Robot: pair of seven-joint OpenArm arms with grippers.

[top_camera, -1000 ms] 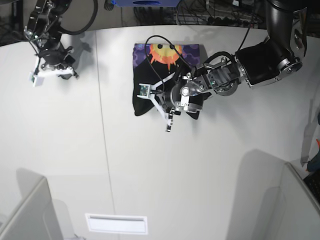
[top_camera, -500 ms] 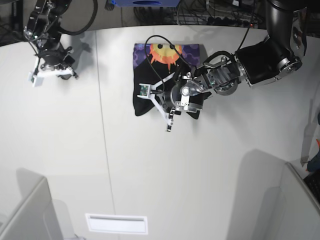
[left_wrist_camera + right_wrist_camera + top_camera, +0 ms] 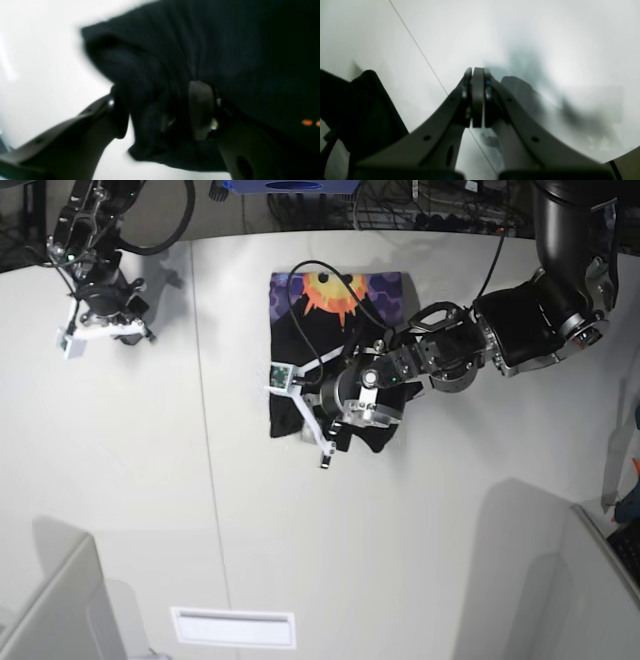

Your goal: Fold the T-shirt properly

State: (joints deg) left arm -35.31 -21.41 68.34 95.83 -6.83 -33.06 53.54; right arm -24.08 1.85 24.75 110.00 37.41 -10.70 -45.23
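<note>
The black T-shirt (image 3: pixel 290 340) lies folded into a rectangle at the table's far middle, its orange sun print (image 3: pixel 335 288) facing up at the far end. My left gripper (image 3: pixel 335 425) hovers low over the shirt's near edge. In the left wrist view this gripper (image 3: pixel 160 110) is open, with a bunched fold of the T-shirt (image 3: pixel 225 37) lying loose between its fingers (image 3: pixel 200 110). My right gripper (image 3: pixel 100 330) is far off at the table's back left. The right wrist view shows it (image 3: pixel 477 75) shut on nothing above bare table.
A thin seam (image 3: pixel 205 430) runs front to back across the white table. A white label plate (image 3: pixel 232 627) sits near the front edge. Grey partitions stand at both front corners (image 3: pixel 50 610), and cables and a blue box (image 3: pixel 290 185) lie beyond the back edge.
My left gripper moved toward the front left along the shirt, and its jaws have spread apart. The shirt's near edge now reaches further forward. The right arm barely shifted.
</note>
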